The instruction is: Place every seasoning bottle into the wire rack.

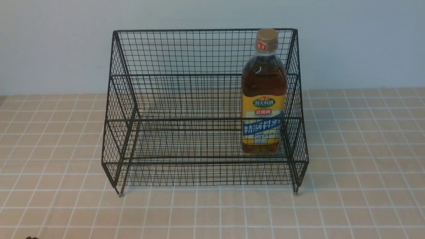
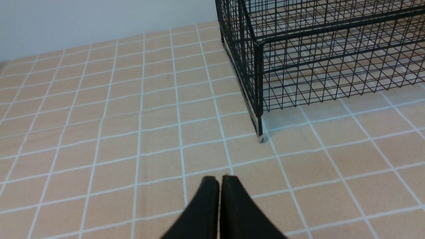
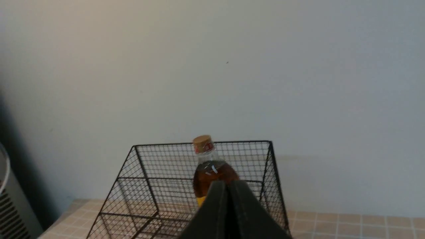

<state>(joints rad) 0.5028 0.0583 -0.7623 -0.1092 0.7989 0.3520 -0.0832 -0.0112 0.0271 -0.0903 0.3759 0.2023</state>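
The seasoning bottle [image 1: 264, 96] stands upright on the lower tier of the black wire rack [image 1: 186, 119], at its right end; it has dark amber liquid, a tan cap and a yellow label with a blue band. In the right wrist view the seasoning bottle [image 3: 207, 166] shows beyond my right gripper [image 3: 227, 183], which is shut, holds nothing and stays back from the wire rack [image 3: 159, 186]. My left gripper [image 2: 219, 178] is shut and empty, low over the tiled table, short of a front corner foot of the wire rack [image 2: 259, 99]. Only a dark tip of my left gripper appears in the front view, at the bottom left edge.
The tan tiled table [image 1: 365, 166] stretches around the rack, with a pale wall [image 1: 49, 49] behind it. A grey ribbed object [image 3: 10, 205] stands at the edge of the right wrist view.
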